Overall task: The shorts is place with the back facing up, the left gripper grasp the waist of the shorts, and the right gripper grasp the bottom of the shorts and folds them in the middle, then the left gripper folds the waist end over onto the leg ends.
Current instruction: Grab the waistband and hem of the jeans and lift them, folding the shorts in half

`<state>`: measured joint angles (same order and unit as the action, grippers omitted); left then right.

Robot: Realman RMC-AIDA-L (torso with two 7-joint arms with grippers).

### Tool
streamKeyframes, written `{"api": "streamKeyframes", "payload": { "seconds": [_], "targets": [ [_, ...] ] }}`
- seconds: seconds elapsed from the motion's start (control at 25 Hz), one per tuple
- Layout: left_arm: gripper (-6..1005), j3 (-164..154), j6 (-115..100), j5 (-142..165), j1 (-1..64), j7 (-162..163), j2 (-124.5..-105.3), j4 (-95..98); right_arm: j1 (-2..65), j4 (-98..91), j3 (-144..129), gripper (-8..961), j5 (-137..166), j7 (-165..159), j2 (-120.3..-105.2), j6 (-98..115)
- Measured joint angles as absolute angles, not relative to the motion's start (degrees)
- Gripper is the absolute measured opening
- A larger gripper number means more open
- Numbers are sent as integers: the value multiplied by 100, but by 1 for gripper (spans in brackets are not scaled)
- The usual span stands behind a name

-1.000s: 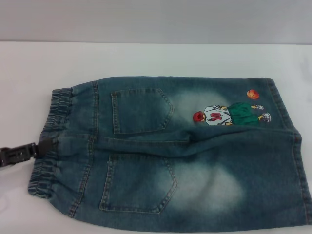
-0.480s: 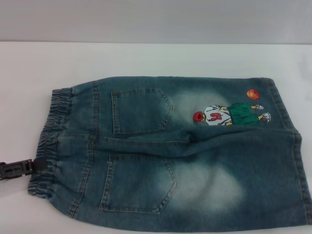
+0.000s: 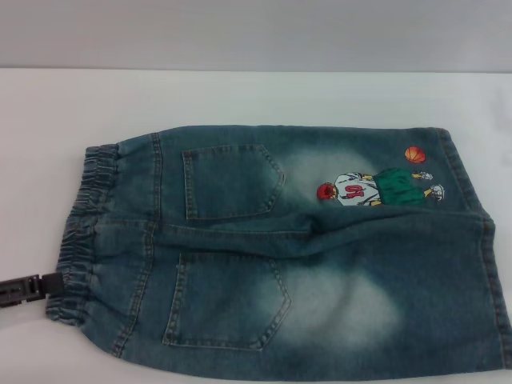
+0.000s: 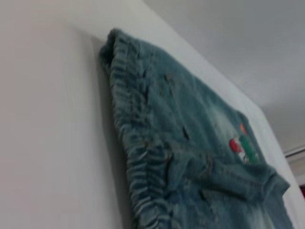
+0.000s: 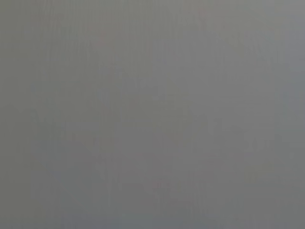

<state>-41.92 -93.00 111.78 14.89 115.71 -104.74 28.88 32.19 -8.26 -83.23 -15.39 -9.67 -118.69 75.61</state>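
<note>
The denim shorts (image 3: 280, 248) lie flat with the back up and both patch pockets showing. The ruched waist (image 3: 84, 224) is at the left. The straight leg ends (image 3: 490, 264) are at the right, near the embroidered player (image 3: 376, 189) and orange ball (image 3: 414, 154). My left gripper (image 3: 46, 284) is low at the left edge, its black tip touching the outer edge of the waist near its near corner. The left wrist view looks along the waist (image 4: 133, 138) and the shorts (image 4: 200, 129) from close by. The right gripper is out of view.
The shorts rest on a white table (image 3: 240, 96) with bare surface behind them and to the left. The near leg runs up to the right and bottom edges of the head view. The right wrist view shows only plain grey.
My left gripper has slid from the middle of the waistband toward its near corner and drawn back off the cloth to its edge. The shorts have barely shifted.
</note>
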Motion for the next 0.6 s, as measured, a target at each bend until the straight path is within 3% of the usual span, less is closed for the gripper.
{"api": "streamKeyframes", "payload": {
  "seconds": [0.6],
  "targets": [
    [824,-4193,-9239,11320,1525,11602,-10515,2897,3199,-870,-8297,596,-1539,-967,-11840,7574]
  ]
}}
